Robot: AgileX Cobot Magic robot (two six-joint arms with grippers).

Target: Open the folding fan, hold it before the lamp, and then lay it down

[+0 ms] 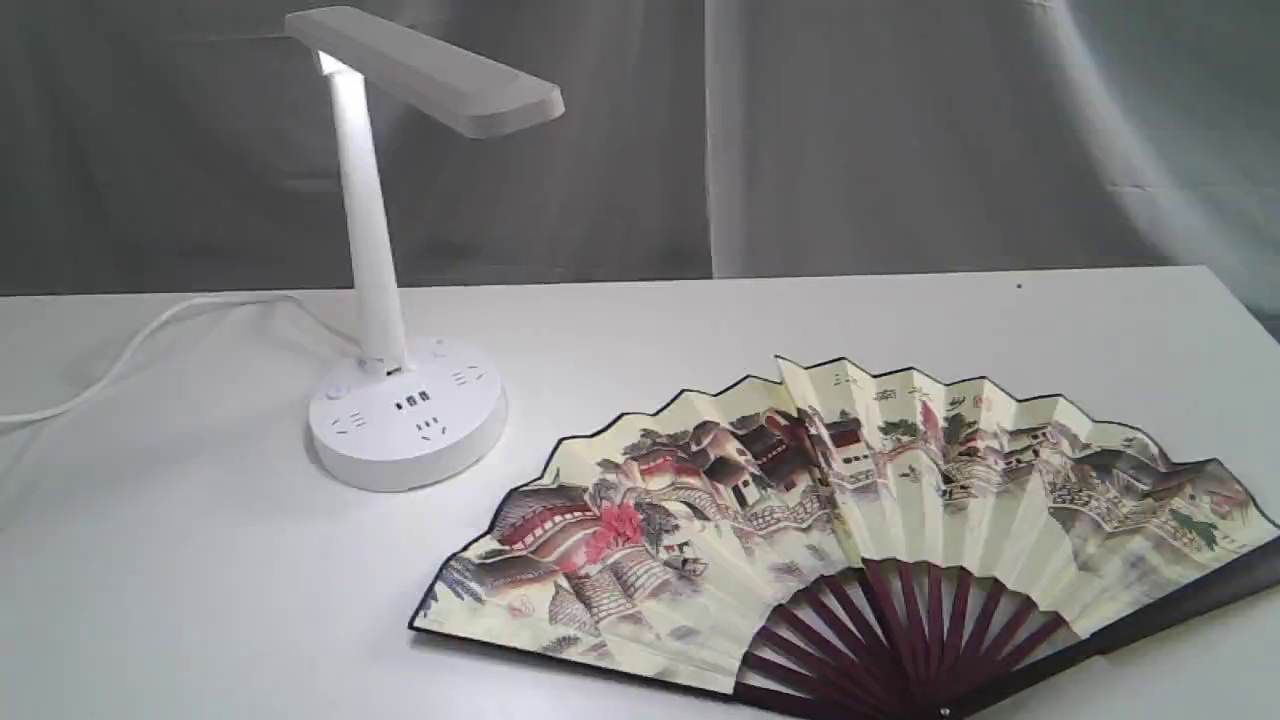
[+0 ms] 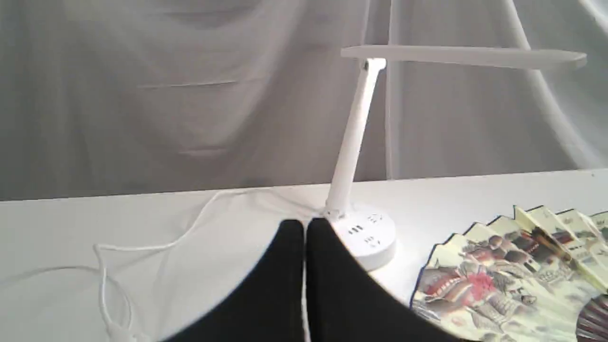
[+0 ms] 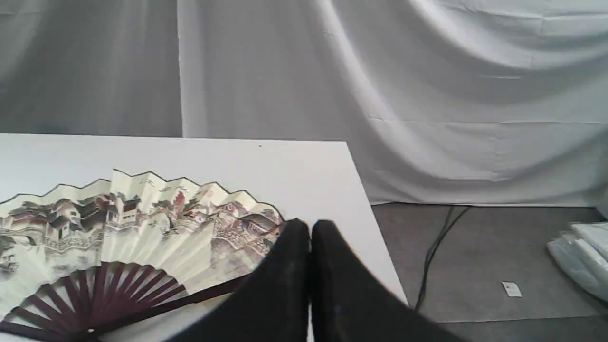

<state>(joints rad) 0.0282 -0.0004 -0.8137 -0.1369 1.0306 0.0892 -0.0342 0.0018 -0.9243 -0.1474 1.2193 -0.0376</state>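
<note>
Fig. – You see the folding fan [image 1: 900, 480] spread wide and flat on the smooth white table [image 1: 200, 560], to the R of the lamp [image 1: 368, 250] and apart from its base. Leaf: pleated cream paper, painted village, black zigzag edge. Ribs: dark maroon slats meeting at a pivot by the table's near edge.

Lamp: matte white plastic w/ a flat bar head, slim stem and round base w/ sockets. Its cord [image 1: 100, 372] trails off L.

Your left gripper [image 2: 304, 228] and right gripper [image 3: 311, 228] each have black fingers pressed together, nothing held (both clear of the fan).

Behind: creased grey-white curtain [image 1: 900, 130]. Off the table's R end: a dark floor cable [image 3: 434, 247] and a pale bundle [image 3: 582, 256].
</note>
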